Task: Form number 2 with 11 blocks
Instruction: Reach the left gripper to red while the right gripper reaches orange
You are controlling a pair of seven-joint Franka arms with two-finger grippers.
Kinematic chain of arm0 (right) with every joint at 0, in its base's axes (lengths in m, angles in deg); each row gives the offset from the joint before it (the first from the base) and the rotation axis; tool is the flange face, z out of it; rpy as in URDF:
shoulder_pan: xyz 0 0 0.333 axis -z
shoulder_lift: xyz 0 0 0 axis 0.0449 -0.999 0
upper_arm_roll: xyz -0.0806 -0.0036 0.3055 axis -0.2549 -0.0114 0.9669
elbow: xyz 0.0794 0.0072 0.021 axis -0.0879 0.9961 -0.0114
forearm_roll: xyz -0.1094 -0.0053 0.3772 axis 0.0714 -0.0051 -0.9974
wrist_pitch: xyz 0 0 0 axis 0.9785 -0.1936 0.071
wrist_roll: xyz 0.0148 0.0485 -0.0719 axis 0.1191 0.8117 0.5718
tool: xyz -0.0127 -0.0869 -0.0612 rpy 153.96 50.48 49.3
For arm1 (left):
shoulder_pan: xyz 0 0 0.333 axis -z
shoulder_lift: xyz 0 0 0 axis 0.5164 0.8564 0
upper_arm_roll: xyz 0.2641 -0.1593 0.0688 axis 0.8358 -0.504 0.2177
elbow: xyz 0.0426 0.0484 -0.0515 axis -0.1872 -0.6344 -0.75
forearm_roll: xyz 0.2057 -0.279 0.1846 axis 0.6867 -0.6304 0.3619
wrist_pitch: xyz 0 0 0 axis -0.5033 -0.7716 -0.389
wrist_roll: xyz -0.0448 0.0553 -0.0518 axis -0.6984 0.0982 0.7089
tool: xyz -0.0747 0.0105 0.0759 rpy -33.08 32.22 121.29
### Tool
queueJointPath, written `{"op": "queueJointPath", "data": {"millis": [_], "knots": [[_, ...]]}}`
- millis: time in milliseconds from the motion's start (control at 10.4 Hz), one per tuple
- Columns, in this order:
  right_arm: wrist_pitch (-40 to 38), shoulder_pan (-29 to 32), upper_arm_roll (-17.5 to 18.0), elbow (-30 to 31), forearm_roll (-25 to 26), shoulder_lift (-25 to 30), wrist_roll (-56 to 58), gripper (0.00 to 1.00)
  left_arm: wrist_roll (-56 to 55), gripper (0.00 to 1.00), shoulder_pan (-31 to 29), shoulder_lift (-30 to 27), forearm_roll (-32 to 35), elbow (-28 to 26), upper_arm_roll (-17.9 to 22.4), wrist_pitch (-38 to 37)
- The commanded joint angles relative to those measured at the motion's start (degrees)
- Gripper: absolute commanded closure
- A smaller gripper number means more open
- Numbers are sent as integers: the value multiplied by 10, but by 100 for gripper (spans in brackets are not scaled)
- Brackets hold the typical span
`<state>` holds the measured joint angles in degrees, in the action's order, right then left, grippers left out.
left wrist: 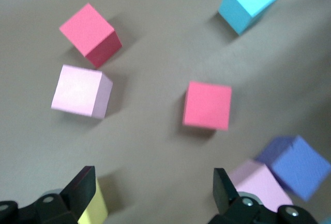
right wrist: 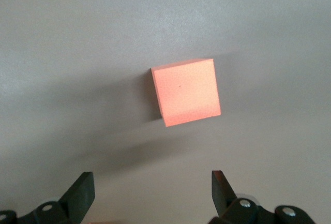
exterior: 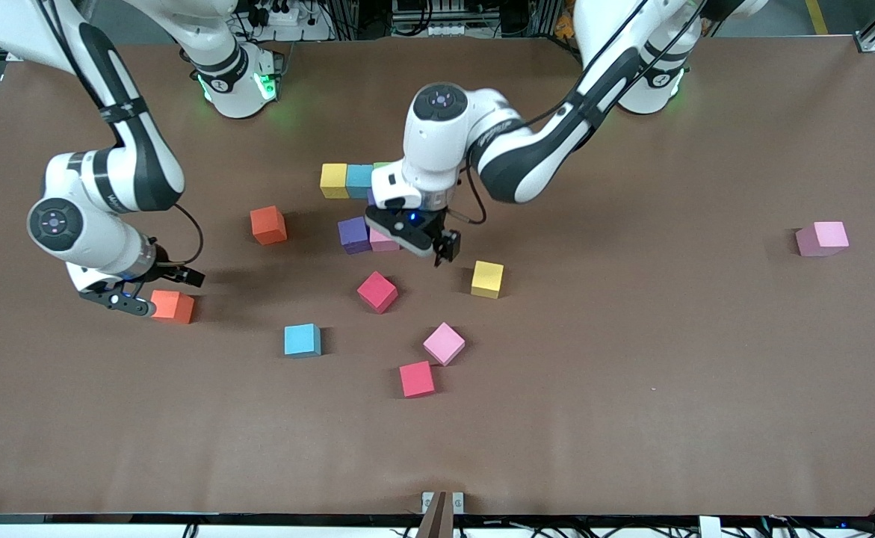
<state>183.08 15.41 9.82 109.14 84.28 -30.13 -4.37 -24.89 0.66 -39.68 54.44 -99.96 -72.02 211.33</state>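
A row of yellow (exterior: 334, 180), blue (exterior: 359, 180) and green (exterior: 382, 164) blocks lies mid-table, the green one mostly hidden by the left arm. Nearer the camera sit a purple block (exterior: 353, 235) and a pink block (exterior: 383, 241) side by side. My left gripper (exterior: 428, 250) hangs open and empty (left wrist: 153, 193) over bare table between that pink block (left wrist: 258, 180) and a yellow block (exterior: 487, 279). My right gripper (exterior: 149, 293) is open and empty (right wrist: 153, 193) well above the table beside an orange block (exterior: 172, 305), which lies ahead of its fingertips (right wrist: 186, 92).
Loose blocks lie nearer the camera: red (exterior: 377, 291), blue (exterior: 302, 340), pink (exterior: 444, 343) and red (exterior: 416, 379). Another orange block (exterior: 267, 224) sits between the two grippers. A lone pink block (exterior: 822, 238) lies toward the left arm's end of the table.
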Motion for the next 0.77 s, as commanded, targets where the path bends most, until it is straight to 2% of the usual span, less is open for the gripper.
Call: {"op": "queueJointPath", "data": {"millis": [0,288,480,672], "knots": [[5,20,4,0,7,1,93,0,-53,0,35,32,15,29,42,74],[30,22,-19,-4,6,-16,128,0,-77,0,71,61,17,32,89,169],[66,21,-31,-4,7,-38,146,0,-78,0,75,80,18,31,100,209],[98,24,-33,-11,7,-56,177,0,-78,0,116,111,18,30,154,274]]}}
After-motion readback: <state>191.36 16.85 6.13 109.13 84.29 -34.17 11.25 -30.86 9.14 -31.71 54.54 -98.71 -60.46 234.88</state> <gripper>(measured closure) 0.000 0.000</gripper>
